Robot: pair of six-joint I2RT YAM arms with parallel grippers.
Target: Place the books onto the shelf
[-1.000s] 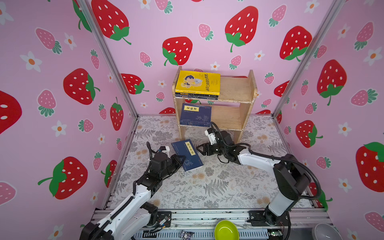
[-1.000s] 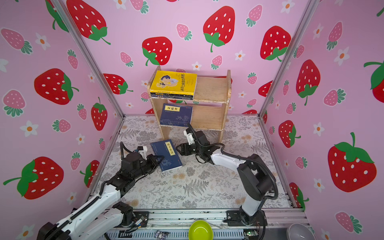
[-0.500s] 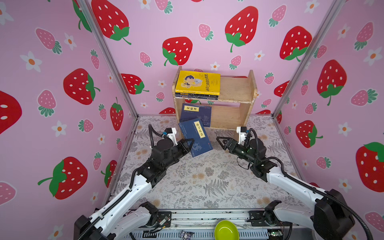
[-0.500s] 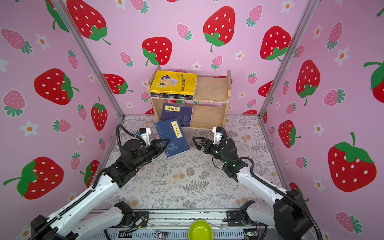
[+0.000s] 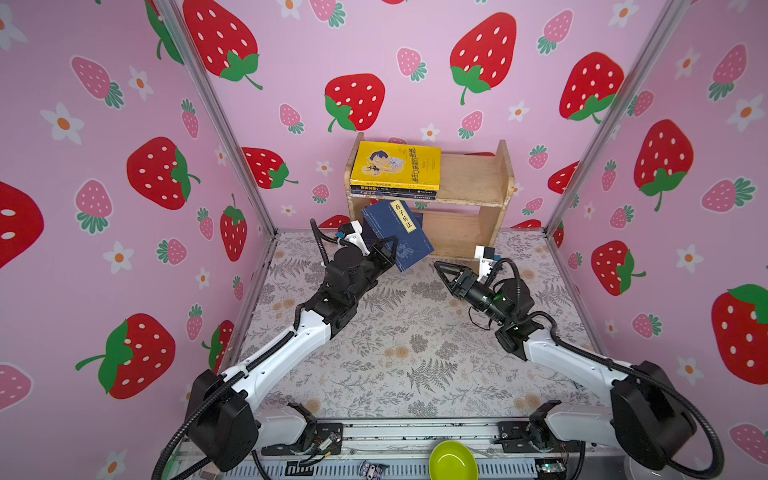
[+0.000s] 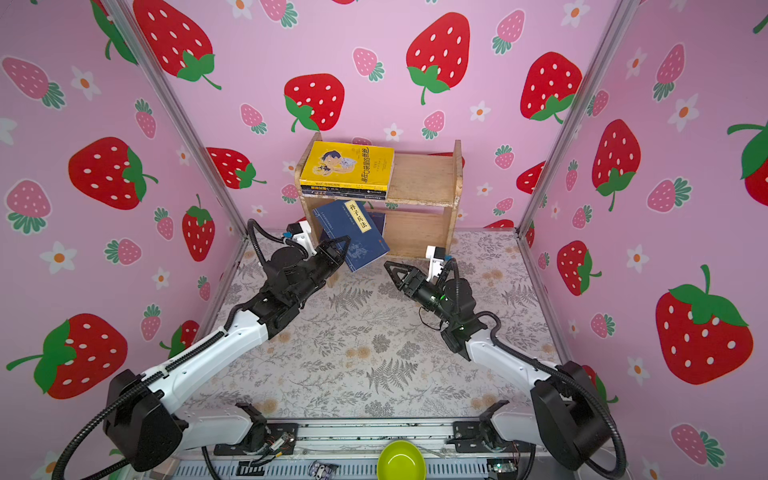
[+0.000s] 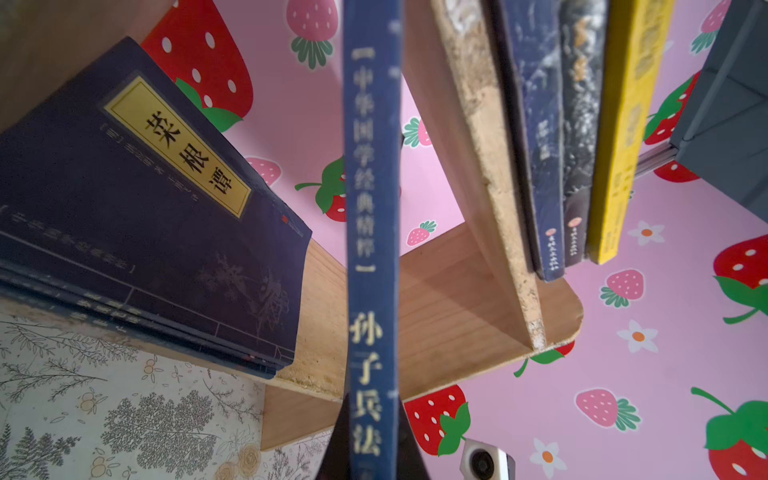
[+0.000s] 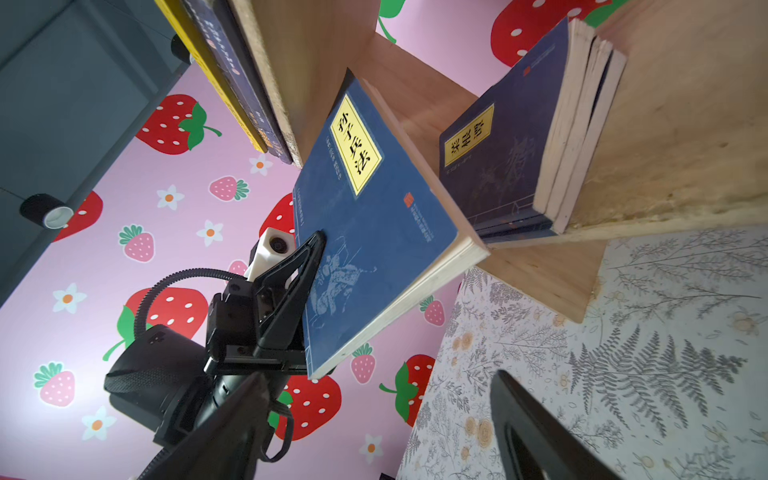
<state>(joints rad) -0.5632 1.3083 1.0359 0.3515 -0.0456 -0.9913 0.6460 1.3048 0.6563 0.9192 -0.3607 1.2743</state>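
My left gripper (image 5: pixel 388 249) (image 6: pixel 343 247) (image 7: pixel 372 415) is shut on the spine end of a thin navy book with a yellow label (image 5: pixel 399 232) (image 6: pixel 353 232) (image 7: pixel 370 208) (image 8: pixel 374 216). It holds the book tilted in the air just in front of the lower tier of the wooden shelf (image 5: pixel 469 178) (image 6: pixel 419 178). A stack of navy books (image 7: pixel 145 199) (image 8: pixel 498 158) lies on that lower tier. On the top tier a yellow book (image 5: pixel 395 164) (image 6: pixel 347 162) lies on two dark ones. My right gripper (image 5: pixel 440 268) (image 6: pixel 390 270) (image 8: pixel 374 386) is open and empty over the mat, right of the held book.
The floral mat (image 5: pixel 395 340) covers the floor between pink strawberry walls on three sides. The right half of both shelf tiers is bare wood. A green bowl (image 5: pixel 453 461) sits at the front rail, outside the mat.
My left gripper has lifted the navy book off the mat and carried it up to the shelf's lower tier. My right gripper drew back to the right, away from the book.
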